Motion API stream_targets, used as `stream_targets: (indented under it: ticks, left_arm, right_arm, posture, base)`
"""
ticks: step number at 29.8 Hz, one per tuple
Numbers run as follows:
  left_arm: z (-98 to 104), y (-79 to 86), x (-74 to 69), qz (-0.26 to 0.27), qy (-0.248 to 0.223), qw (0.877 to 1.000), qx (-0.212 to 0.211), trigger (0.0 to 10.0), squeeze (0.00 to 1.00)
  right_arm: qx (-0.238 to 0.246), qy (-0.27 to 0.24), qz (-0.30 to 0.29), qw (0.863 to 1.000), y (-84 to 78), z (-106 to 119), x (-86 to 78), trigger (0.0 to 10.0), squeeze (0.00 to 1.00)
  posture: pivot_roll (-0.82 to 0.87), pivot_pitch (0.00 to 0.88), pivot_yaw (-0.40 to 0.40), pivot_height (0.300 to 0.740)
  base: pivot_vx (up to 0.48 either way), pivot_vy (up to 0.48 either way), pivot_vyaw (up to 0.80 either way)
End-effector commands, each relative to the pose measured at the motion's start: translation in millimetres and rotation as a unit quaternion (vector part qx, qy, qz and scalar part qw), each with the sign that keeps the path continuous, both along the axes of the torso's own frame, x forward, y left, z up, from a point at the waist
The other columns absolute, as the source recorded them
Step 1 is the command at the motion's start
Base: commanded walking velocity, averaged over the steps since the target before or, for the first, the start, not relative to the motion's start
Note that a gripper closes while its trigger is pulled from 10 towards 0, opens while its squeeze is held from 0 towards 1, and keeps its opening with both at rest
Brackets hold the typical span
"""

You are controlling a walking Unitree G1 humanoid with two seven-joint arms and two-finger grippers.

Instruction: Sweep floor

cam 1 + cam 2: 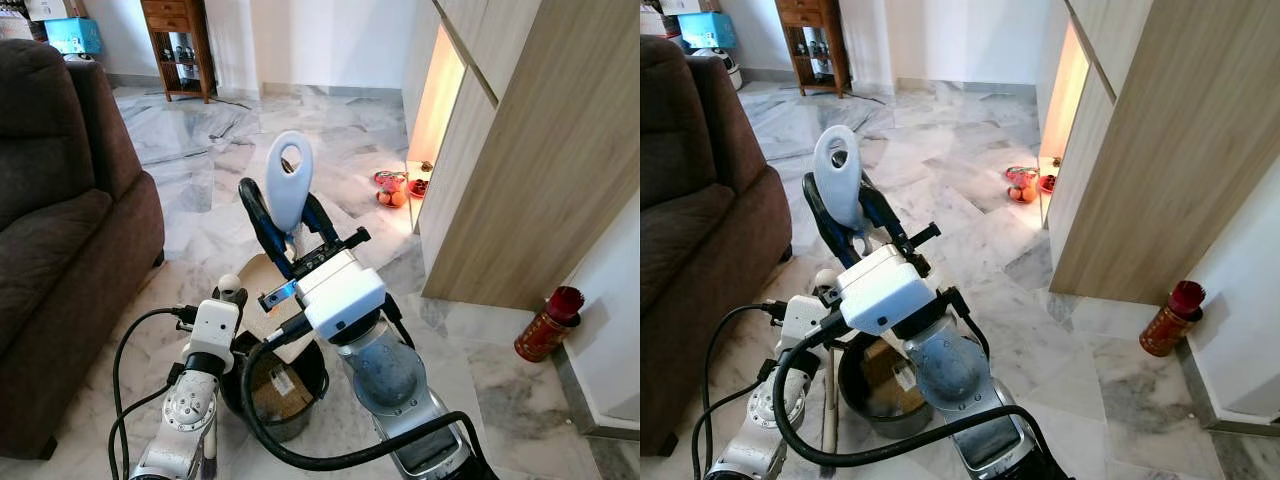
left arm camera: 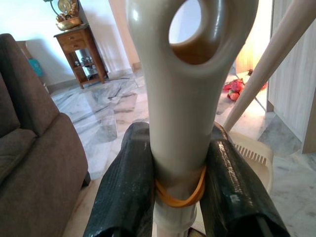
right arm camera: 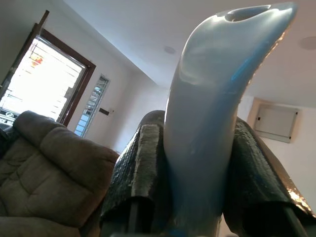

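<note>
Left eye view: the robot stands on a pale marble floor (image 1: 330,130) with a brown sofa (image 1: 60,220) on its left. The right gripper (image 1: 285,215) rises in front of the sofa's arm, its two black fingers clamped on a light blue dustpan handle (image 1: 288,180) with an oval hanging hole at its top. Below that handle, nearer the robot, a round dark bin (image 1: 275,385) with scraps of brown cardboard inside stands on the floor. The left arm (image 1: 200,390) reaches up beside the bin, on the sofa side. Beyond the dustpan handle stands a tall wooden cabinet (image 1: 520,150), and a red bottle (image 1: 548,322) stands near its base by the white wall.

Right eye view: the same scene, with a wooden side table (image 1: 815,40) far behind the sofa and small red items (image 1: 1023,183) on the floor by the cabinet.

Left wrist view: the left gripper (image 2: 180,192) is closed around a beige handle (image 2: 185,89) ringed by an orange rubber band, a cream dustpan (image 2: 252,158) on the floor beyond it.

Right wrist view: the right gripper's fingers (image 3: 136,168) press both sides of the blue handle, the sofa behind them.
</note>
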State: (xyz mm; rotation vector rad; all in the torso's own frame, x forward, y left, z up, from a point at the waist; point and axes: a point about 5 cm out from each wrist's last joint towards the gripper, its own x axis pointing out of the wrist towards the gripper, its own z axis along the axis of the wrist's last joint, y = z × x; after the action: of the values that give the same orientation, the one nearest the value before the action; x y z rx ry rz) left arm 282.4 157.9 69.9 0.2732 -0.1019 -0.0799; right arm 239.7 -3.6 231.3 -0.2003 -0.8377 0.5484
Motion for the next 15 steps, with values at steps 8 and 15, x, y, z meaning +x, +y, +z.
stream_targets:
  ticks: [8,15]
  left_arm:
    - [8.2,-3.3,4.0,-0.009,-0.022,1.0,0.011,10.0,0.0]
    - [7.5,-1.9,3.4,-0.006,-0.021,1.0,0.012,10.0,0.0]
  right_arm:
    - [0.011,-0.042,-0.096,0.994,-31.0,18.0,27.6,10.0,0.0]
    - [-0.003,-0.025,-0.18,0.983,-63.5,10.0,51.4,10.0,0.0]
  posture:
    - [0.1,0.0,-0.017,0.74]
    - [0.1,0.0,-0.017,0.74]
  base:
    - [0.0,0.0,0.0]
    - [0.0,0.0,0.0]
